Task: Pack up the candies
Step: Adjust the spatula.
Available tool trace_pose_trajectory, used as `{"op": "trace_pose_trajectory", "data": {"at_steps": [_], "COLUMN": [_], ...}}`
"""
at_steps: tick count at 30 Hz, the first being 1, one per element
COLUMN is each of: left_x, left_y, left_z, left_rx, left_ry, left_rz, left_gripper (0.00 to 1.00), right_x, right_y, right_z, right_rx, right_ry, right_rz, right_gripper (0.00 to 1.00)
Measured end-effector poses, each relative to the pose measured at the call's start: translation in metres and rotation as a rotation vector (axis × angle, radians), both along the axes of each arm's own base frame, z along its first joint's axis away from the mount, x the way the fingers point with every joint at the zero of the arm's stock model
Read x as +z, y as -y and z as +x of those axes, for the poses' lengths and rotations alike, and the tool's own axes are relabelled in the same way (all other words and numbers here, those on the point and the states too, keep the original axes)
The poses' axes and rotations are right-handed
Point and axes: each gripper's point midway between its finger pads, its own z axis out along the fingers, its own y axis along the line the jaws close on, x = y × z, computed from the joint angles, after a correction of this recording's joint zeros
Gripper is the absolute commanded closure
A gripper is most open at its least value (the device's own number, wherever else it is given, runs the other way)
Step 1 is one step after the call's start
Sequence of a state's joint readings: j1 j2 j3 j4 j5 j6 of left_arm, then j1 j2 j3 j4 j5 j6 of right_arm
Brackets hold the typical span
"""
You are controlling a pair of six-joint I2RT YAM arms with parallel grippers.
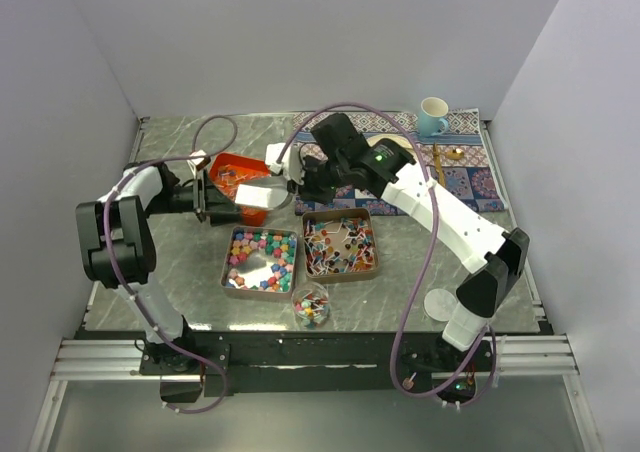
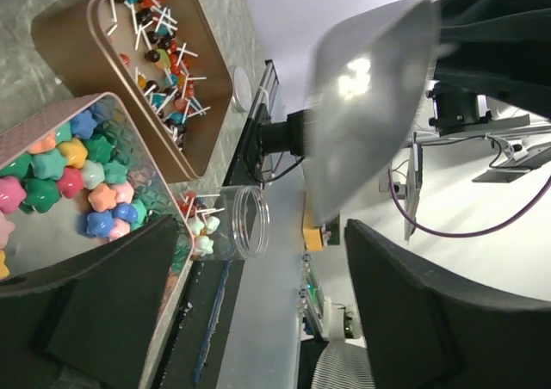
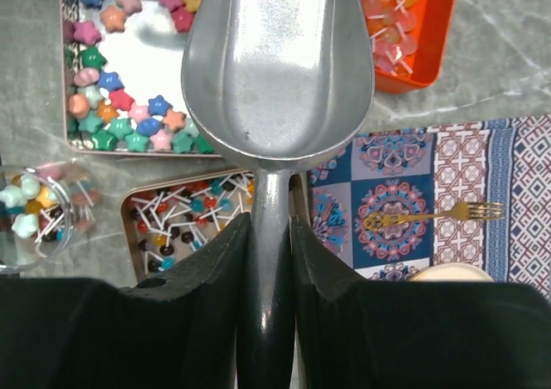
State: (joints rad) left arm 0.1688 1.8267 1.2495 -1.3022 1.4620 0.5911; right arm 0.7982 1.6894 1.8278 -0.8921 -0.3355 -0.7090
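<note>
Right pincer [image 3: 269,234] sits closest to the lens, its two fingers squeezed tight on the slim handle of a metal scoop [image 3: 275,71], whose bowl is bare and faces up. The scoop's long axis runs straight out from the wrist. From above it points left across the tabletop [image 1: 180,262], with the bowl hanging between the orange bin [image 1: 218,164] and the left tin [image 1: 225,262]. The left pincer [image 1: 208,198] hovers just beside that bin, fingers spread and nothing between them. Most of the candies [image 3: 129,124] lie in the two tins. Star-shaped lumps ring a bare middle in the left tin and have no long axis. Stick sweets are heaped in the right tin [image 1: 374,247], their sticks pointing every way, so they share no axis. More stick sweets lie in the orange bin. Candies already fill about half of the small clear jar [image 1: 311,307] at the near edge, so I judge the packing well under way.
</note>
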Motion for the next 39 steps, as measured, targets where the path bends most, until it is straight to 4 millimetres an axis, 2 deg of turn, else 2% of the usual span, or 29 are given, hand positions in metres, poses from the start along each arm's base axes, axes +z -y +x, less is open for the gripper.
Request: {"op": "trace_pose_trajectory", "data": {"at_steps": [1, 5, 9, 12, 17, 20, 21, 25, 26, 27, 29, 30, 31, 32, 34, 35, 39], "left_x": [0.003, 0.01, 0.01, 0.01, 0.01, 0.01, 0.01, 0.01, 0.01, 0.01, 0.008, 0.01, 0.01, 0.009, 0.007, 0.007, 0.005], "left_y": [0.0, 0.001, 0.001, 0.002, 0.01, 0.017, 0.018, 0.021, 0.021, 0.021, 0.021, 0.021, 0.02, 0.019, 0.018, 0.018, 0.019], "left_z": [-0.001, -0.005, -0.008, -0.009, -0.012, -0.015, -0.015, -0.015, -0.014, -0.014, -0.013, -0.011, -0.009, -0.008, -0.008, -0.008, -0.009], "left_rx": [0.001, 0.002, 0.002, 0.001, -0.025, -0.049, -0.053, -0.062, -0.061, -0.061, -0.059, -0.052, -0.05, -0.048, -0.047, -0.049, -0.055], "left_ry": [0.006, 0.027, 0.018, 0.011, -0.004, -0.017, -0.02, -0.035, -0.038, -0.043, -0.049, -0.048, -0.04, -0.035, -0.033, -0.036, -0.036], "left_rz": [0.0, -0.004, -0.006, -0.007, -0.009, -0.01, -0.01, -0.012, -0.013, -0.014, -0.013, -0.026, -0.028, -0.024, -0.014, -0.012, -0.003], "left_gripper": [0.24, 0.28, 0.37, 0.41, 0.45, 0.59, 0.67, 0.7, 0.73, 0.99, 0.99, 0.99, 0.99, 0.99, 0.99, 0.99, 0.99], "right_x": [-0.002, -0.014, -0.033, -0.034, -0.032, -0.026, -0.024, -0.021, -0.021, -0.021, -0.022, -0.025, -0.029, -0.032, -0.037, -0.039, -0.043], "right_y": [0.0, 0.001, 0.004, 0.002, -0.013, -0.021, -0.022, -0.023, -0.022, -0.023, -0.024, -0.023, -0.023, -0.023, -0.025, -0.027, -0.031], "right_z": [-0.001, -0.006, -0.015, -0.019, -0.036, -0.042, -0.042, -0.035, -0.032, -0.031, -0.028, -0.028, -0.027, -0.025, -0.024, -0.023, -0.026], "right_rx": [0.001, 0.007, 0.018, 0.026, 0.077, 0.098, 0.099, 0.074, 0.065, 0.06, 0.049, 0.042, 0.037, 0.034, 0.037, 0.041, 0.067], "right_ry": [-0.003, -0.015, -0.047, -0.046, -0.029, -0.018, -0.013, 0.016, 0.023, 0.028, 0.032, 0.023, 0.014, 0.002, -0.033, -0.055, -0.115], "right_rz": [-0.006, -0.036, -0.079, -0.087, -0.085, -0.072, -0.067, -0.065, -0.067, -0.066, -0.069, -0.077, -0.083, -0.087, -0.083, -0.073, -0.045], "right_gripper": [1.0, 1.0, 1.0, 1.0, 1.0, 1.0, 1.0, 1.0, 1.0, 1.0, 1.0, 0.91, 0.5, 0.39, 0.29, 0.27, 0.26]}}
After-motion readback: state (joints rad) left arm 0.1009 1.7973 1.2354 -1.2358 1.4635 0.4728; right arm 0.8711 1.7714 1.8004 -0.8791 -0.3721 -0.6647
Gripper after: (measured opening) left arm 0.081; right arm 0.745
